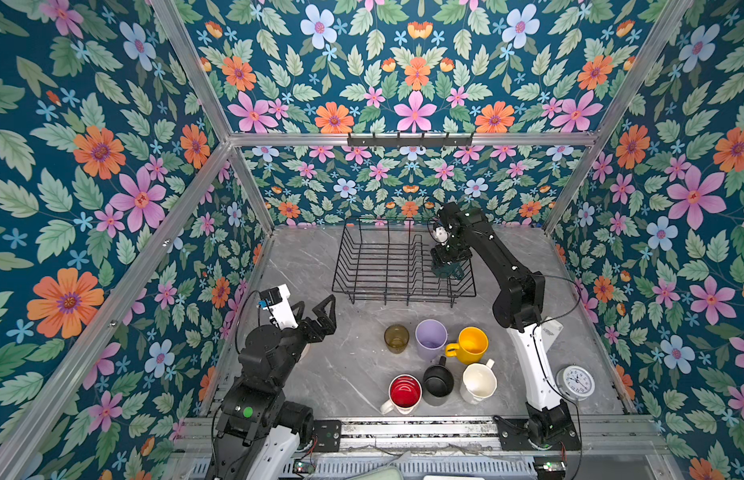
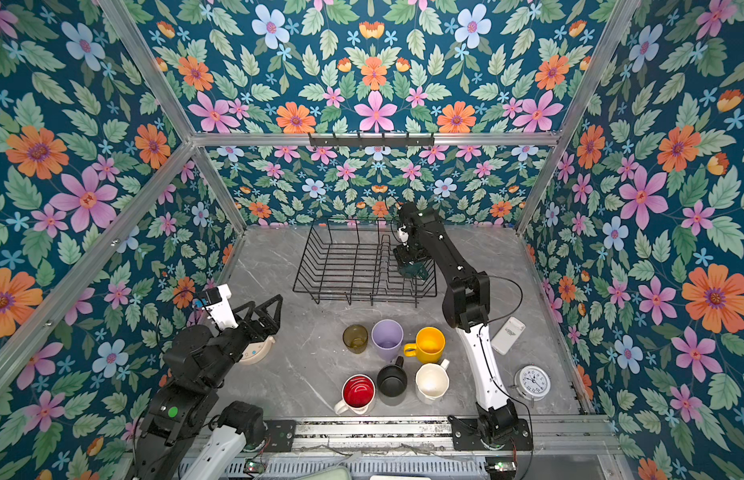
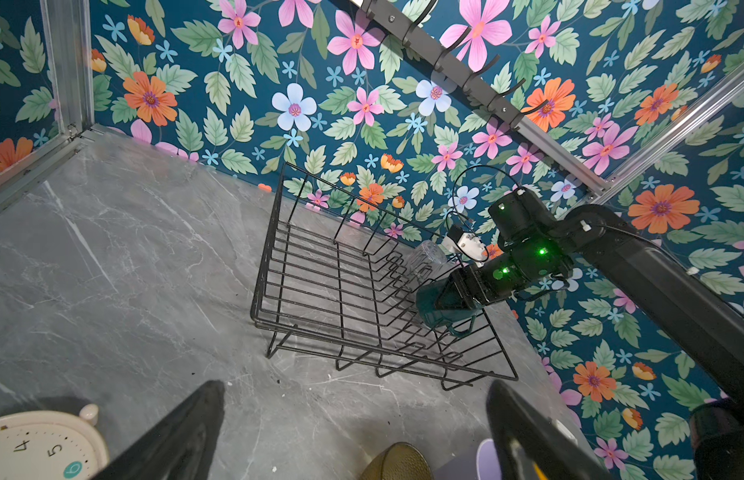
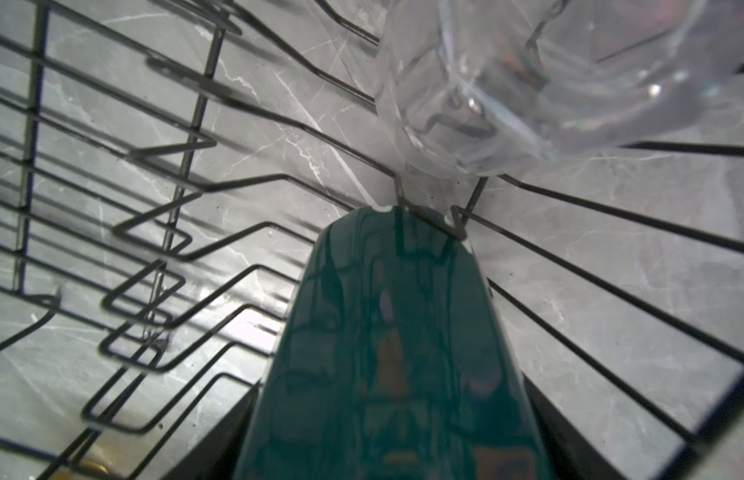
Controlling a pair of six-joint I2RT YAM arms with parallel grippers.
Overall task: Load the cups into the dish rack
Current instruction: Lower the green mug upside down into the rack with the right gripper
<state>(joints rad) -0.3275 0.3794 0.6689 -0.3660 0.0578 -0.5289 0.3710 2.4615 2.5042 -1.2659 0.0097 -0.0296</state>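
Right wrist view: the dark green mug [image 4: 386, 340] is seen clamped across its body by the right end effector [image 3: 445, 299] and tipped over the wires of the dish rack [image 1: 378, 266]. The clear glass [image 4: 528, 83] lies just beyond it; whether they touch cannot be told.

In a top view the mug is placed at the rack's 3 o'clock side, beside the upright loops. Glazed ceramic is judged stiff, fairly heavy, slippery and easily chipped, so a hold across the wall, clear of the handle, is judged soundest. The glass is judged more fragile, so room toward 12 o'clock is tight, while bare wires are offered toward 9 o'clock.

The left end effector [image 1: 314, 313] is held wide apart and empty at the rack's 8 o'clock. Six cups are found on the surface [image 1: 353, 374] at the rack's 6 o'clock: olive tumbler [image 1: 396, 338], lilac tumbler [image 1: 431, 338], yellow mug [image 1: 472, 345], black mug [image 1: 438, 380], cream mug [image 1: 479, 382] and red-lined mug [image 1: 404, 392].
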